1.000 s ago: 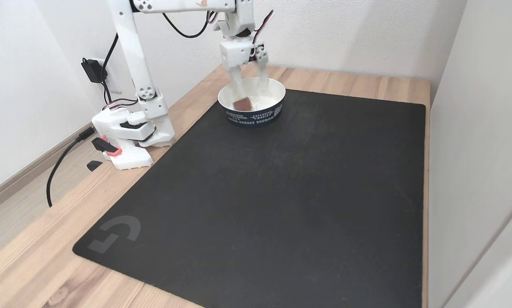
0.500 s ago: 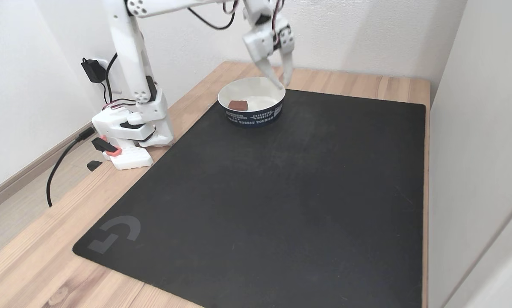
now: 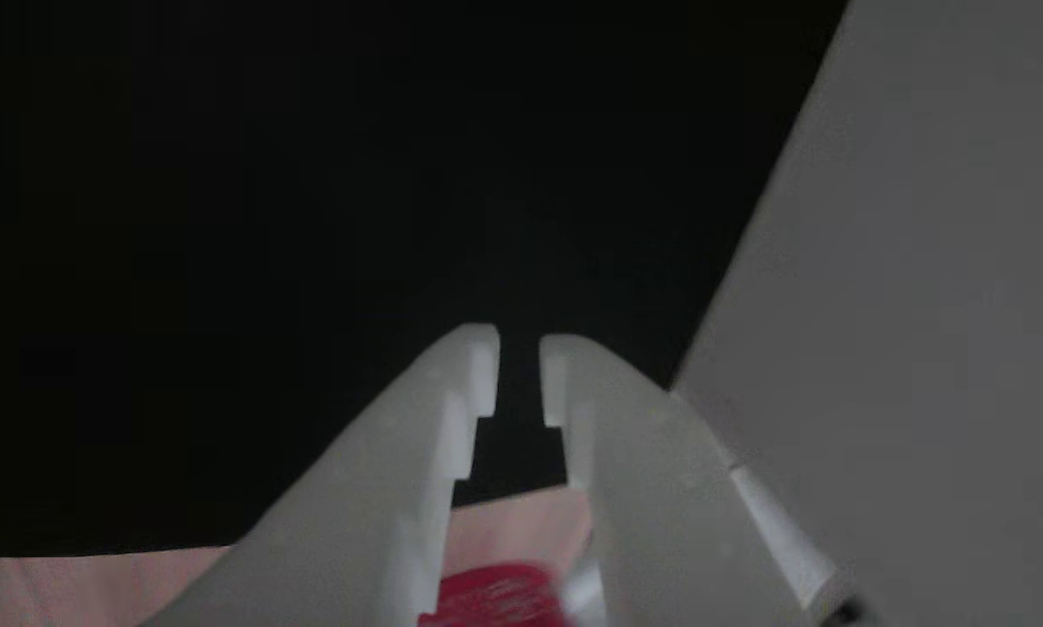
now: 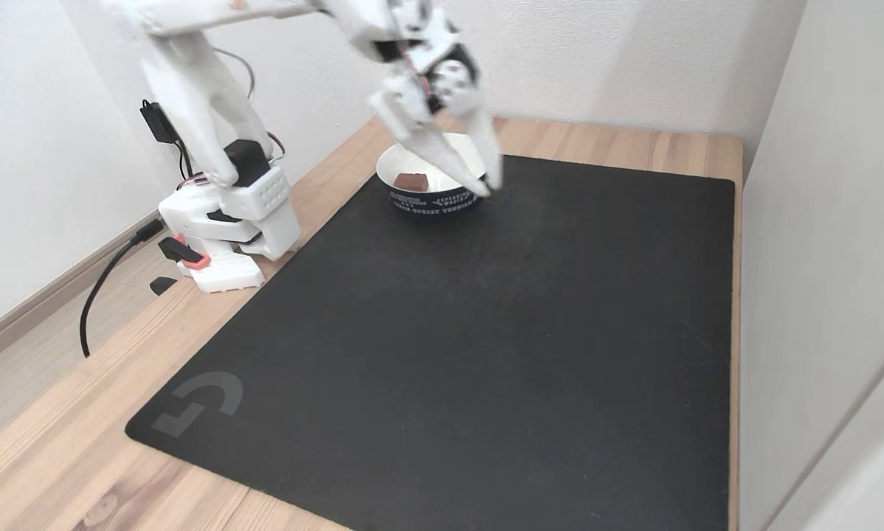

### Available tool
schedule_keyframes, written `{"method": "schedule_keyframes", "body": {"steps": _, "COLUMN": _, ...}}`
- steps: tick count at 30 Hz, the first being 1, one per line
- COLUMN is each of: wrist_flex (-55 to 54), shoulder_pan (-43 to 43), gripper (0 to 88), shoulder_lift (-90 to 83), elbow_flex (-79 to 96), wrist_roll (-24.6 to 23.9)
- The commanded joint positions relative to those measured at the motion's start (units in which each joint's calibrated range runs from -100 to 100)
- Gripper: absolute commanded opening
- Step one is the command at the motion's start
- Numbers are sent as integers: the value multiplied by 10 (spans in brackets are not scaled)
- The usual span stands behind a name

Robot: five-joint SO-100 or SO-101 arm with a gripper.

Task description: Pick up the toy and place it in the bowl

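The wooden counter [image 4: 58,450] carries a large black mat [image 4: 449,332] that covers most of its top, with the white arm's base [image 4: 224,236] bolted at the mat's left edge in the fixed view. At the mat's far corner stands the bowl [image 4: 431,200], white inside with a dark blue lettered band round its outer wall. It looks rigid and glossy, probably heavy enough to stay put under a light knock, though its smooth rim would slip in a pinch.

The end effector [image 4: 488,186] hangs in front of the bowl's right rim, blurred, its two white fingers drawn close with only a slim gap at the tips and nothing between them. In the other view the end effector [image 3: 519,357] shows the same narrow slot against the dark mat; a blurred red patch low between the fingers cannot be identified.

The toy [image 4: 412,181], a small dark-red block, lies inside the bowl towards its left side, so the placing looks done. It appears light and somewhat spongy, with a matt surface that should grip well. Its flat opposing sides would be the natural place to take hold, with a gentle squeeze.
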Motion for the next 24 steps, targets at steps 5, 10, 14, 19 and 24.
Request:
{"method": "schedule_keyframes", "body": {"steps": 5, "wrist_flex": -155, "shoulder_pan": -1, "gripper": 22, "shoulder_lift": -212, "elbow_flex": 384, "wrist_roll": 7}}
{"method": "schedule_keyframes", "body": {"steps": 10, "wrist_flex": -176, "shoulder_pan": -40, "gripper": 22, "shoulder_lift": -337, "elbow_flex": 581, "wrist_roll": 2}}
{"method": "schedule_keyframes", "body": {"steps": 14, "wrist_flex": -177, "shoulder_pan": -37, "gripper": 22, "shoulder_lift": -407, "elbow_flex": 665, "wrist_roll": 2}}
{"method": "schedule_keyframes", "body": {"steps": 19, "wrist_flex": -177, "shoulder_pan": -31, "gripper": 22, "shoulder_lift": -522, "elbow_flex": 762, "wrist_roll": 2}}
{"method": "schedule_keyframes", "body": {"steps": 24, "wrist_flex": -169, "shoulder_pan": 32, "gripper": 22, "shoulder_lift": -653, "elbow_flex": 865, "wrist_roll": 2}}
